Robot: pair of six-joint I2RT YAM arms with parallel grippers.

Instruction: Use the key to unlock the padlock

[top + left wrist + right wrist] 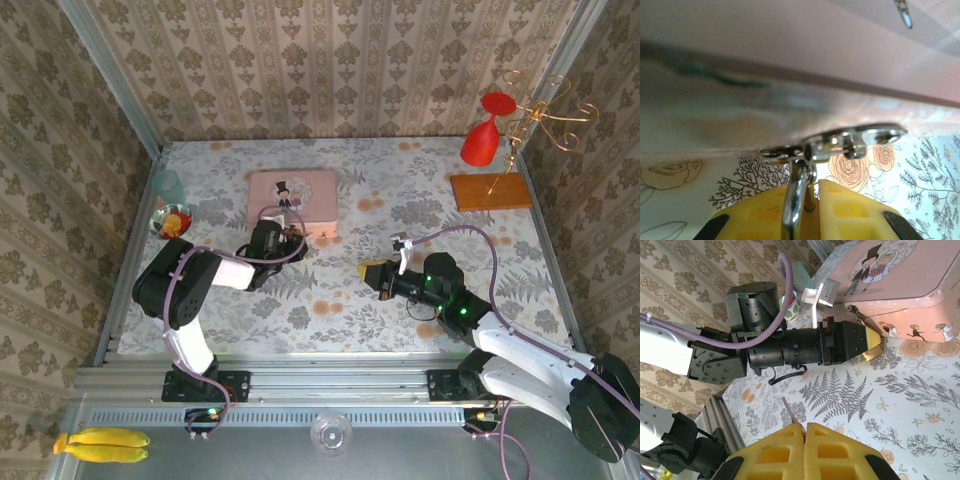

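Pink metal, the tin (292,195) in the upper middle of the top view bears a cartoon couple, the man in a top hat, and small running figures along its side. Just below its lower right corner the left gripper (294,238) is clenched on the padlock (796,197). The lock's silvery shackle juts from between the yellow jaws and carries a ring of flat silvery pieces (855,142) just beside the tin's wall. Right of centre, the right gripper (805,432) pinches the key (788,412), apart from the lock. A red glass (480,140) hangs on a gold wire rack (545,105) at upper right. Bananas (100,445) lie at lower left.
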